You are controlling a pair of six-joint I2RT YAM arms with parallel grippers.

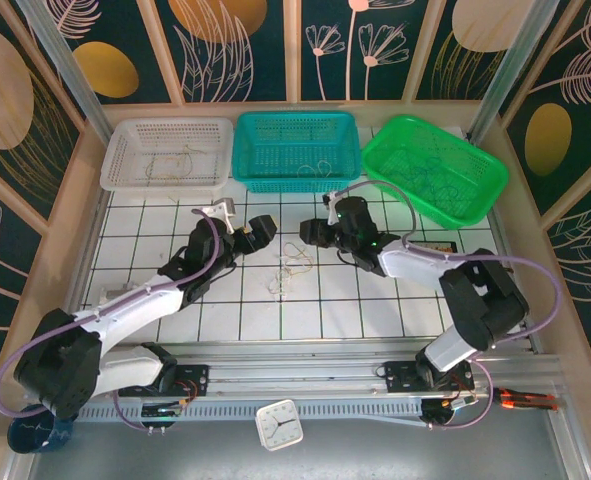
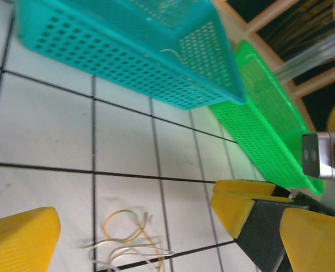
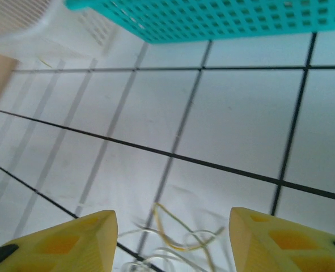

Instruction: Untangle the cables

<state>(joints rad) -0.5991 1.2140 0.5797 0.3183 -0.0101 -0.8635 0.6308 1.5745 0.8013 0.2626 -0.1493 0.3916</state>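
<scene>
Lying near-far: cables (image 1: 292, 271) | left gripper (image 2: 127, 222) wide, empty | right gripper (image 3: 171, 228) parted, empty

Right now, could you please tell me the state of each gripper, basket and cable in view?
Left gripper, open, holding nothing.
Right gripper, open, holding nothing.
Cables, tangled, lying on the table, not held.
White basket, upright, thin wires inside.
Teal basket, upright, pale wire inside.
Green basket, upright, set askew, blue wires inside.
</scene>
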